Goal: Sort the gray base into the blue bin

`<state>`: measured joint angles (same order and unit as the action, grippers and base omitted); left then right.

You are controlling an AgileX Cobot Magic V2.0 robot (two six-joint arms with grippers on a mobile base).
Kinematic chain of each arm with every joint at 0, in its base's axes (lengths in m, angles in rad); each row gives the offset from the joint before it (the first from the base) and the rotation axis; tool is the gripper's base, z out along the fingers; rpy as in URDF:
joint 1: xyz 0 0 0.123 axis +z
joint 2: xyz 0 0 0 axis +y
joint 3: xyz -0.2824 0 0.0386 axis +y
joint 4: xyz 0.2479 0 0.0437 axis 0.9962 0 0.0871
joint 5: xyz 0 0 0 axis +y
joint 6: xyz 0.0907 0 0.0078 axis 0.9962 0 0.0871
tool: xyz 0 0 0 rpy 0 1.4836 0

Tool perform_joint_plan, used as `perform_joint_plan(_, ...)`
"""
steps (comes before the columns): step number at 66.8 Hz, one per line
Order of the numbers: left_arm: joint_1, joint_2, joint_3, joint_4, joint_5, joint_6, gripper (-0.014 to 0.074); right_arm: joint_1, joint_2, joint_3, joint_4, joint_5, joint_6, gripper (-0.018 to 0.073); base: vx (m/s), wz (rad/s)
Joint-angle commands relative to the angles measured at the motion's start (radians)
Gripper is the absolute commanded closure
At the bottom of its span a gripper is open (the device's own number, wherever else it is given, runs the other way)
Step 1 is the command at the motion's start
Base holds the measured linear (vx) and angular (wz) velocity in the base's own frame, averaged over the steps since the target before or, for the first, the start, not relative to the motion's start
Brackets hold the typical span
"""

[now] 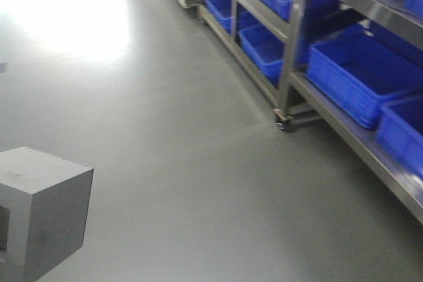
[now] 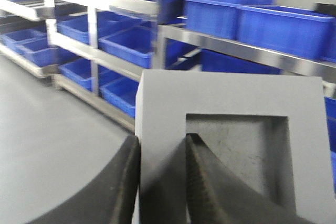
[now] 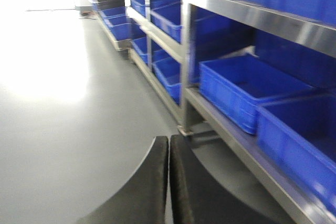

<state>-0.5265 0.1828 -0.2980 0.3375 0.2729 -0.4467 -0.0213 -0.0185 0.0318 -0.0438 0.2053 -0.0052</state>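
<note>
The gray base (image 2: 231, 103) looks matt and faintly grainy. Its flat faces carry no shine, and the floor of its square recess is rougher, with pale scuffs. The left gripper (image 2: 161, 148) has black matt fingers (image 2: 197, 182), the inner face of one finely ribbed (rubber or plastic, I cannot tell which). The right gripper (image 3: 168, 141) shows the same dull black, smooth on its outer faces. The blue bins (image 1: 357, 74) are plastic with a soft sheen. The shelving (image 1: 295, 44) is bare metal, brushed and reflective along its rails. The floor (image 1: 185, 163) is a smooth gray coating — semi-gloss, throwing back a broad white glare.
</note>
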Motion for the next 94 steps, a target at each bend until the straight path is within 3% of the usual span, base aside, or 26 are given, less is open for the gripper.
perform_joint_plan(1, -0.008, 0.008, -0.031, -0.001, -0.105, -0.005, 0.0603, -0.006, -0.007, 0.005, -0.009, -0.079, -0.007, 0.0564, 0.22, 0.67)
perform_joint_plan(34, -0.008, 0.008, -0.031, -0.001, -0.105, -0.005, 0.0603, -0.006, -0.007, 0.005, -0.009, -0.079, -0.007, 0.0564, 0.26, 0.52)
perform_joint_plan(94, -0.008, 0.008, -0.031, -0.001, -0.105, -0.005, 0.0603, -0.006, -0.007, 0.005, -0.009, -0.081, -0.007, 0.0564, 0.40, 0.01)
